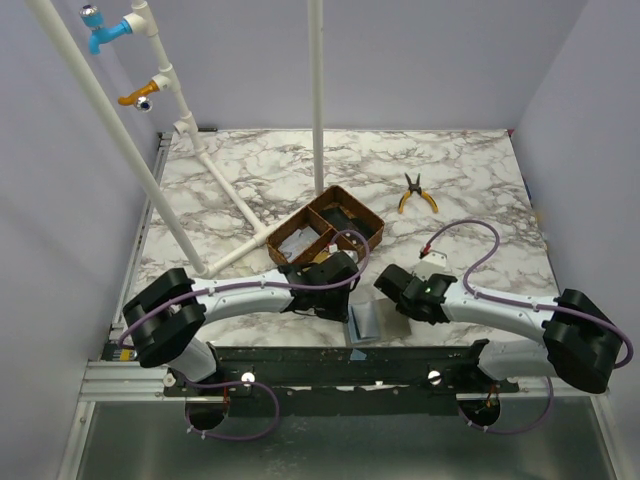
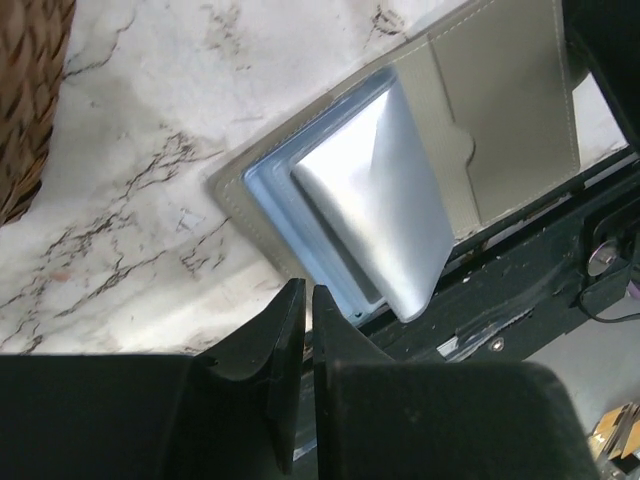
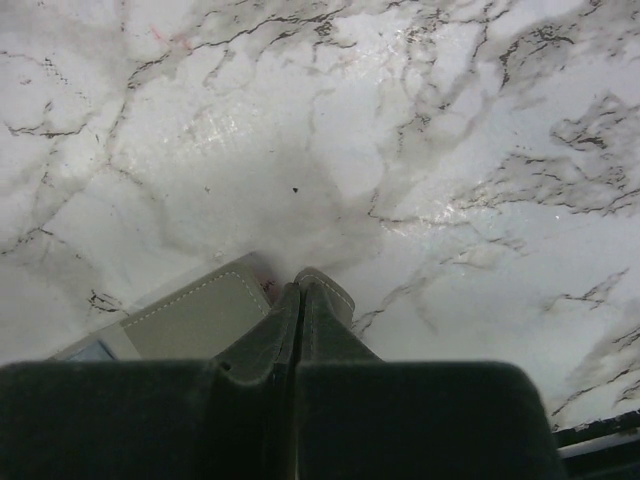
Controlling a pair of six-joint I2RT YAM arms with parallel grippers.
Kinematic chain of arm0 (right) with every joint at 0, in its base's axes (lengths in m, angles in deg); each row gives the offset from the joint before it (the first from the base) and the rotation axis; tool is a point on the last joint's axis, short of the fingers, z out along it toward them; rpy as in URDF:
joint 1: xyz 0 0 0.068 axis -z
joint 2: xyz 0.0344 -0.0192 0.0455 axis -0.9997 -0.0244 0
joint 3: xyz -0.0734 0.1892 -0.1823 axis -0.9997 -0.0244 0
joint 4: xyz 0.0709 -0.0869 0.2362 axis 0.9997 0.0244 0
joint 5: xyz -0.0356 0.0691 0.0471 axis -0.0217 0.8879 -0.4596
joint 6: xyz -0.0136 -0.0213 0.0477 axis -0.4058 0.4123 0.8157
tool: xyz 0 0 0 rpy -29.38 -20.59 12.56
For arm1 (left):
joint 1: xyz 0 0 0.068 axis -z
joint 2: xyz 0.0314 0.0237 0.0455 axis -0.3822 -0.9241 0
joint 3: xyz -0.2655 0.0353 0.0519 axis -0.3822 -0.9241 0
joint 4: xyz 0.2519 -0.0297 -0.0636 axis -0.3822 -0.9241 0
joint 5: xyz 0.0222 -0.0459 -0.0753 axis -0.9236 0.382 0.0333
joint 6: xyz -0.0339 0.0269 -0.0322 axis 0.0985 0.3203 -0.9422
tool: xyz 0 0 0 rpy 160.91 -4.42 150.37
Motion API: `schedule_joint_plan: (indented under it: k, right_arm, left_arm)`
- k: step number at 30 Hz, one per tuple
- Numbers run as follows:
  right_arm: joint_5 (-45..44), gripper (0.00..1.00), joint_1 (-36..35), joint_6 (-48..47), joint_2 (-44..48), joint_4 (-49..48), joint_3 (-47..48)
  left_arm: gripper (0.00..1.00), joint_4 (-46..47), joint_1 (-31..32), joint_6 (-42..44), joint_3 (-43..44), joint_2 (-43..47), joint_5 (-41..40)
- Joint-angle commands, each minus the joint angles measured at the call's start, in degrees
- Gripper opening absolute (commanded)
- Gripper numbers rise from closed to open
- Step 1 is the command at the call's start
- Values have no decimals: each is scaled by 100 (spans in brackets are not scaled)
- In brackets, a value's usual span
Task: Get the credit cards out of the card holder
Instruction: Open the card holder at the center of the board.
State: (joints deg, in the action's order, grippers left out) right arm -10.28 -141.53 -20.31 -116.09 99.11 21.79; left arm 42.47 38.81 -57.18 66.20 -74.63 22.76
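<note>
The grey card holder (image 1: 362, 325) lies open at the table's front edge, between my two grippers. In the left wrist view its pale blue-grey inside (image 2: 275, 195) holds a whitish credit card (image 2: 375, 200) that sticks out askew toward the black rail, and its grey flap (image 2: 510, 110) lies flat beside it. My left gripper (image 2: 308, 292) is shut and empty, with its tips at the holder's near corner. My right gripper (image 3: 300, 290) is shut on a stitched grey corner of the card holder (image 3: 200, 315), which pokes out past its tips.
A brown three-compartment tray (image 1: 330, 230) stands just behind the left gripper and also shows in the left wrist view (image 2: 30, 90). Yellow-handled pliers (image 1: 417, 193) lie at the back right. White pipes (image 1: 230, 190) cross the left side. A black rail (image 1: 350, 365) runs along the front edge.
</note>
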Motion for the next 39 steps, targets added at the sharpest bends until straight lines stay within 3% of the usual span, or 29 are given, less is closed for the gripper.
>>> schedule_joint_plan:
  k: [1, 16, 28, 39]
  right_arm:
    - [121, 1, 47, -159, -16, -272, -40]
    - [367, 1, 46, -1, 700, -110, -220]
    - [428, 1, 42, 80, 669, -111, -368]
    - [454, 1, 41, 78, 684, -120, -336]
  left_arm:
    - [9, 117, 69, 126, 340, -286, -39]
    - [7, 189, 148, -44, 405, -539, 148]
    - [5, 178, 191, -87, 101, -266, 116]
    - [3, 253, 267, -33, 371, -591, 204]
